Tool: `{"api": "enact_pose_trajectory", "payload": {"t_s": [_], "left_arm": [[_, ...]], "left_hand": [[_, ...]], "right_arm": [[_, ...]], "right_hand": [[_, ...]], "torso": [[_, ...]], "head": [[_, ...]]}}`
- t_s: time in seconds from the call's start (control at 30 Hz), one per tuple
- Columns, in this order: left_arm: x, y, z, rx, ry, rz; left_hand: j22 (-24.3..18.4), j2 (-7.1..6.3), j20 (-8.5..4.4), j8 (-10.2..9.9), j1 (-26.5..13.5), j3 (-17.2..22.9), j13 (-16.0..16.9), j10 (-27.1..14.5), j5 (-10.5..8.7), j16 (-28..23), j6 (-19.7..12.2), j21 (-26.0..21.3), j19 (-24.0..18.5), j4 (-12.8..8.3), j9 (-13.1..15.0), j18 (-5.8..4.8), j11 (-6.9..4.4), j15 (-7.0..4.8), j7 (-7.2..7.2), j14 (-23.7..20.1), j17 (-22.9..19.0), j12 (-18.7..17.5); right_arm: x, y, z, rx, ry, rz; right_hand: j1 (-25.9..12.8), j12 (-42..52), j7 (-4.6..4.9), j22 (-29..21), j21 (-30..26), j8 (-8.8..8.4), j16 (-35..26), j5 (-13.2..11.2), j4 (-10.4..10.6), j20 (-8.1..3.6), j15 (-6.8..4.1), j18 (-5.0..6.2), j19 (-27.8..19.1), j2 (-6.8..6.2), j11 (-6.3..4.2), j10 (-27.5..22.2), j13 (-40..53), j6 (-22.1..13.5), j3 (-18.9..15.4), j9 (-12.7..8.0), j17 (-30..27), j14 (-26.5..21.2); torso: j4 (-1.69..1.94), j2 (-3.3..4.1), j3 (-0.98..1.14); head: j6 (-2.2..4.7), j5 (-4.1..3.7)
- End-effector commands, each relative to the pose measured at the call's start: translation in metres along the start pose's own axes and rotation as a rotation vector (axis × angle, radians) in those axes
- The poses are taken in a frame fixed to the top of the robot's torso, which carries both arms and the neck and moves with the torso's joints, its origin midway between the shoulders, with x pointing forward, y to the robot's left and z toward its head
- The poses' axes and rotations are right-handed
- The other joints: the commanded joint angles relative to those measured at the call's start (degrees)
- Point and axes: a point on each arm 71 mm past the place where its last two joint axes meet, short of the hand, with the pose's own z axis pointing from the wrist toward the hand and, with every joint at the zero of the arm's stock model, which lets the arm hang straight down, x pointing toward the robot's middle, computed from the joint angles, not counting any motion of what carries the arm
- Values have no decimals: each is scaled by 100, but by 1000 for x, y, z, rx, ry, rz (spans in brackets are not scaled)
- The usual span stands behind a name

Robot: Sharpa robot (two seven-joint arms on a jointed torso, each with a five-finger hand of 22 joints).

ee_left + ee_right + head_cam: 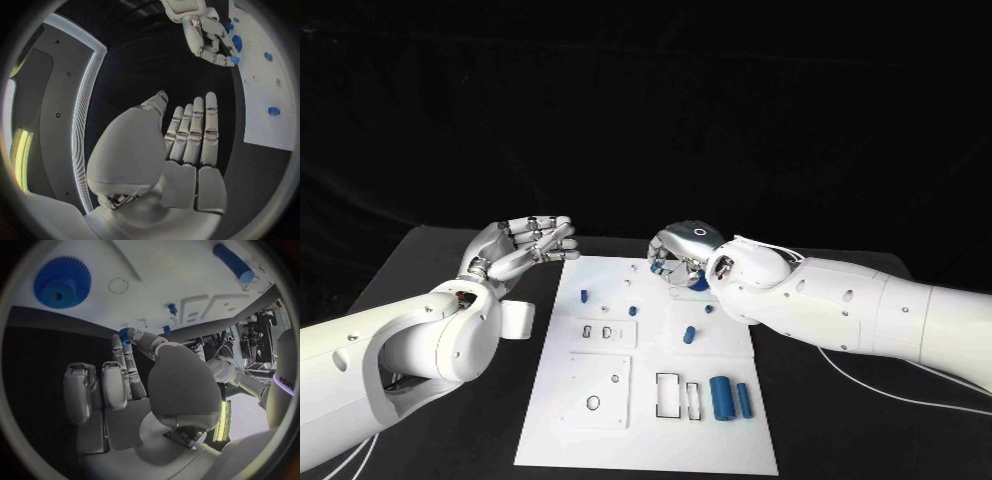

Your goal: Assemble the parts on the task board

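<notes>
Nearest the head camera, two blue cylinders lie on the board, which rests on the black surface. The right hand hovers over the board's far edge, fingers pinching a small blue part, with a blue gear near it. This looks like a placing step; next, lining the part up with its seat. The left hand hangs beside the board, fingers released, grasping nothing.

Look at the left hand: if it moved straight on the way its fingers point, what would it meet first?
Probably the right hand. The left hand's fingers point over dark table towards it, though depth is unclear.
</notes>
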Motion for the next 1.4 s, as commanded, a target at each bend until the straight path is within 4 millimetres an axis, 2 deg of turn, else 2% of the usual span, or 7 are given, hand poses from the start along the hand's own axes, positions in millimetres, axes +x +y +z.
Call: {"api": "enact_pose_trajectory", "payload": {"t_s": [0.03, 0.17, 0.33, 0.43, 0.5, 0.6, 1.4], "left_arm": [[3, -2, 1, 8, 20, -7], [5, -2, 1, 8, 24, -9], [6, -1, 2, 8, 27, -10], [6, -4, 2, 12, 28, -9], [6, -6, 3, 16, 29, -8], [7, -8, 3, 20, 30, -8], [8, -11, 5, 26, 34, -7]], "left_hand": [[9, -43, 19, -30, -12, 43, -9, -38, -35, 20, -27, 15, 36, -6, -6, 14, 15, 13, 49, 9, 7, -33], [10, -42, 19, -31, -12, 44, -9, -38, -36, 17, -28, 16, 33, -8, -6, 13, 16, 14, 49, 3, 8, -36], [10, -42, 19, -31, -12, 44, -9, -38, -36, 17, -28, 16, 33, -8, -6, 13, 16, 14, 49, 3, 8, -36], [10, -42, 19, -31, -12, 44, -9, -38, -36, 17, -28, 16, 33, -8, -6, 13, 16, 14, 49, 3, 8, -36], [10, -42, 19, -31, -12, 44, -9, -38, -36, 17, -28, 16, 33, -8, -6, 13, 16, 14, 49, 3, 8, -36], [10, -42, 19, -31, -12, 44, -9, -38, -36, 17, -28, 16, 33, -8, -6, 13, 16, 14, 49, 3, 8, -36], [11, -42, 20, -32, -8, 48, -8, -39, -37, 13, -29, 18, 26, -13, -7, 11, 17, 17, 48, -6, 10, -41]], "right_arm": [[-5, -1, 5, 20, -79, 19], [-4, 2, 14, 19, -90, 23], [-1, 5, 19, 18, -85, 27], [2, 6, 22, 18, -72, 29], [4, 7, 23, 17, -61, 30], [7, 8, 24, 16, -44, 32], [18, 8, 33, 54, -10, 17]], "right_hand": [[30, -40, 23, 556, 20, 18, 18, 18, -6, -15, -24, -79, 40, 66, -170, 189, 21, -34, 10, 162, 1, 241], [13, -64, 30, 556, 20, 13, 26, 18, -4, -13, -18, -78, 36, 53, -163, 168, 27, -69, 12, 179, 5, 242], [3, -75, 35, 561, 22, 12, 28, 19, 0, -11, -15, -79, 37, 51, -157, 158, 31, -83, 14, 188, 4, 242], [-6, -82, 37, 568, 26, 12, 30, 16, 2, -9, -12, -81, 40, 45, -154, 153, 33, -91, 11, 194, 4, 242], [-6, -82, 37, 568, 26, 12, 30, 16, 2, -9, -12, -81, 40, 45, -154, 153, 33, -91, 11, 194, 4, 242], [-19, -89, 38, 555, 18, 13, 30, 12, 6, -7, -9, -77, 30, 36, -151, 149, 37, -100, 5, 202, -3, 241], [-60, -127, 54, 507, -12, -1, 23, -2, 23, 5, 5, -65, -9, 18, -134, 105, 47, -161, 3, 228, -38, 232]], "torso": [[16, 21, 0], [26, 30, -2], [80, 49, -15], [98, 55, -18], [100, 86, -25], [119, 100, -30], [139, 146, -45]], "head": [[25, 7], [26, 8], [27, -17], [15, -22], [40, -18], [16, -31], [47, -11]]}}
